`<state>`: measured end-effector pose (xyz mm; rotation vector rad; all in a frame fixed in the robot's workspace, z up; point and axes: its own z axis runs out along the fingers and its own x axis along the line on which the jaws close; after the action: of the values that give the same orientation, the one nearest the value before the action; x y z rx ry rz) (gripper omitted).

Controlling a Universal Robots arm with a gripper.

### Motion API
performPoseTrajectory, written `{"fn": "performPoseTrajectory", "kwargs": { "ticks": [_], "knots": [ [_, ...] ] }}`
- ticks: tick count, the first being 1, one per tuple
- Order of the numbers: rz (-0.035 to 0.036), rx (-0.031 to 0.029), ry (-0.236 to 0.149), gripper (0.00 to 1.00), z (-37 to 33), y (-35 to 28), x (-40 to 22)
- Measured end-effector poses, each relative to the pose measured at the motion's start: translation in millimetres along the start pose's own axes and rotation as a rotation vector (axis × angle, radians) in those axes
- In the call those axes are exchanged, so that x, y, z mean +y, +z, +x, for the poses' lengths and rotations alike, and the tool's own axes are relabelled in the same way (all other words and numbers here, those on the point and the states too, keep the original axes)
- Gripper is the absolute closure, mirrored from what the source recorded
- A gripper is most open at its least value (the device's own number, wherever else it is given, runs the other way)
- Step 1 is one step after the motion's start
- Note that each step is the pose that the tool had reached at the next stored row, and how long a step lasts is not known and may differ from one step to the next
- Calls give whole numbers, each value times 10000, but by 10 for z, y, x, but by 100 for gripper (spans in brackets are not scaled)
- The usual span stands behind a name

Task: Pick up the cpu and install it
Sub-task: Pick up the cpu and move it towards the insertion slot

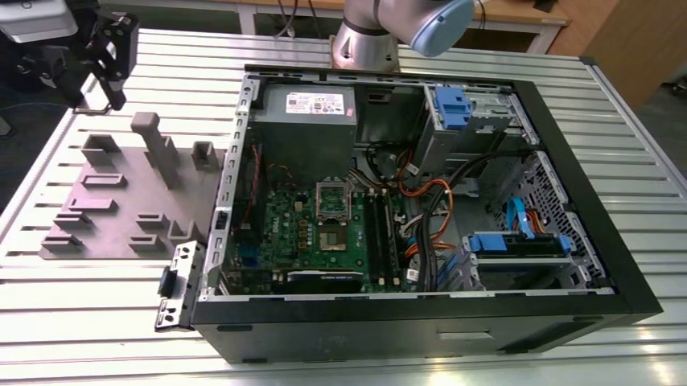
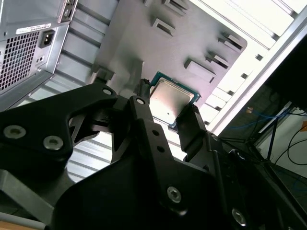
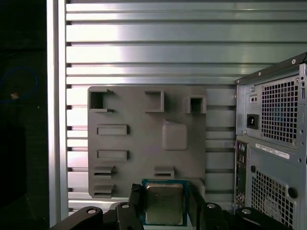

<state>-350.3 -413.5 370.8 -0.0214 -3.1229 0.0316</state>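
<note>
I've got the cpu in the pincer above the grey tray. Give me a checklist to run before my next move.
1. The cpu clamped by the pincer on two opposite edges: ok.
2. The cpu clear of the grey tray: ok, the tray lies well below it.
3. Metal top of the cpu facing both wrist cameras: ok.
4. Open computer case, motherboard exposed: ok.
5. Raised socket frame: ok, it appears flipped up.
6. Empty socket: ok.

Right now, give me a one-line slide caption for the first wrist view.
Gripper shut on the cpu, seen against the grey fixture plate and slatted table, with the computer case nearby.
</note>
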Motion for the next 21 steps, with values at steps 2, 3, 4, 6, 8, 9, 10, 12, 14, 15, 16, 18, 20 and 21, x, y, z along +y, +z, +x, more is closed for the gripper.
{"fn": "performPoseTrajectory", "kwargs": {
  "ticks": [2, 3, 4, 6, 8, 9, 10, 12, 14, 15, 16, 18, 20, 21],
  "knots": [
    [0, 1, 0, 53, -16, -1, 0],
    [0, 1, 0, 53, -24, -1, 0],
    [1, 1, 0, 53, -31, -1, 0],
    [0, 1, 0, 53, -47, -1, 1],
    [0, 1, 0, 53, -64, -2, 1],
    [1, 1, 0, 53, -73, -2, 1],
    [0, 0, 0, 53, -82, -2, 1],
    [0, 0, 0, 53, -98, -2, 1],
    [1, 1, 0, 53, -115, -3, 2],
    [0, 0, 0, 53, -123, -3, 2],
    [0, 0, 0, 53, -131, -3, 2],
    [0, 1, 0, 53, -147, -3, 2],
    [0, 1, 0, 53, -162, -3, 2],
    [0, 0, 0, 53, -169, -3, 2]
  ]
}}
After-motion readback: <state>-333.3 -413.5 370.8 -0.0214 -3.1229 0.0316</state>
